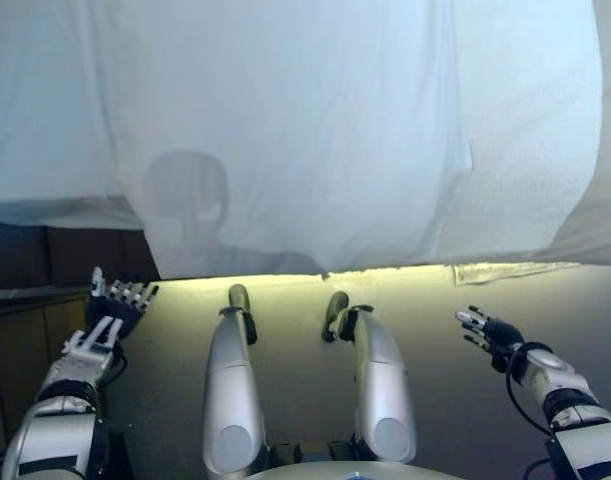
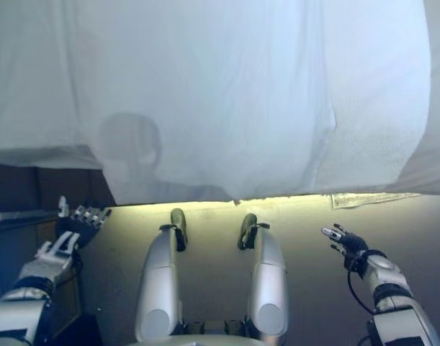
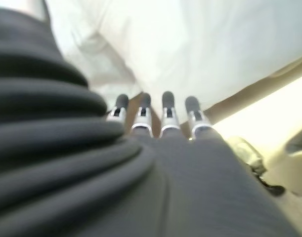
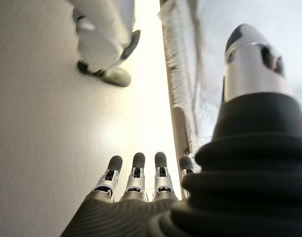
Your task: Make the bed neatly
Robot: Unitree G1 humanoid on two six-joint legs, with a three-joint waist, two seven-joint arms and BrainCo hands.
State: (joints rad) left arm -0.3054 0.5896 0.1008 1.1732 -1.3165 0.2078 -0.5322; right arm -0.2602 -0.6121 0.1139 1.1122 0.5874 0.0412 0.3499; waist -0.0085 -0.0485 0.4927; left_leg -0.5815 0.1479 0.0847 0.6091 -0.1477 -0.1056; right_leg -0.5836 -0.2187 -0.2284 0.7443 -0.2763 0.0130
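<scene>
A white duvet covers the bed and fills the upper part of both eye views, its front edge hanging over the bed's side toward me. A fringed white sheet edge shows under it at the right. My left hand is low at the left, below the duvet's hem, with fingers straight and holding nothing. My right hand is low at the right, fingers spread, apart from the cloth. In the right wrist view the fingers point along the floor beside the fringed hem.
A dark wooden bed frame shows under the duvet at the left. Beside my left arm stands a dark low cabinet. Pale floor lies between me and the bed.
</scene>
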